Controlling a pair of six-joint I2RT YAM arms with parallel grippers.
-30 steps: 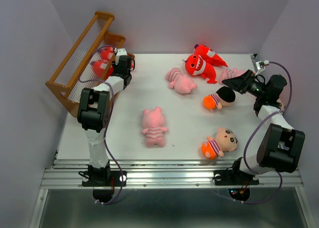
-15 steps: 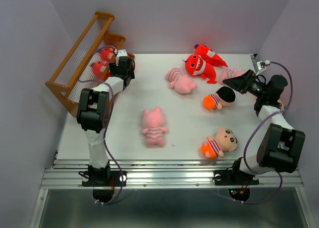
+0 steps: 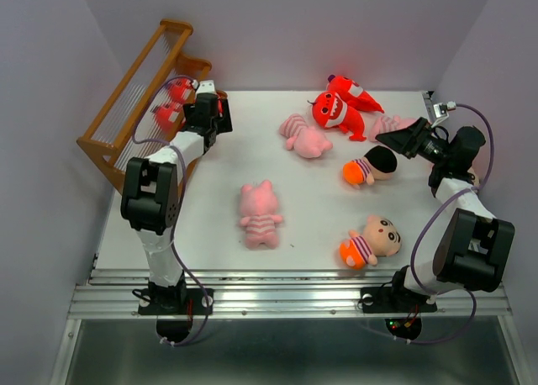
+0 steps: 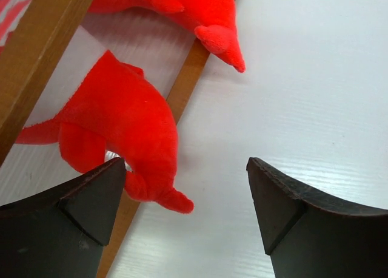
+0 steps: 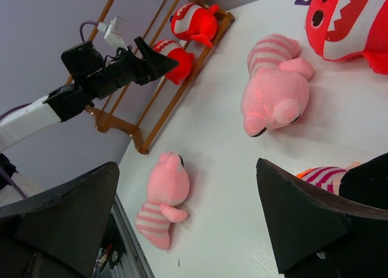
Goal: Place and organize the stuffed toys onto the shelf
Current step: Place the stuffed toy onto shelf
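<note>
The brown wooden shelf (image 3: 126, 108) stands at the far left. Two red monsters (image 3: 179, 89) (image 3: 166, 113) lie on its low tier. My left gripper (image 3: 204, 101) hangs open just right of them; in the left wrist view the nearer red monster (image 4: 121, 120) rests on the shelf bar (image 4: 182, 90) beside my left fingertip, free of the open left gripper (image 4: 185, 162). Several stuffed toys lie on the table: a pink pig (image 3: 259, 214), another pig (image 3: 304, 137), two red monsters (image 3: 334, 112), two boy dolls (image 3: 370, 166) (image 3: 370, 240). My right gripper (image 3: 403, 137) stands open and empty.
A third pink pig (image 3: 388, 124) lies partly hidden behind my right gripper. Purple walls close the table at the left, back and right. A metal rail (image 3: 286, 288) runs along the near edge by the arm bases.
My left gripper has opened and let go of the red monster on the shelf, then drawn back a little to the right. The right arm has not moved.
</note>
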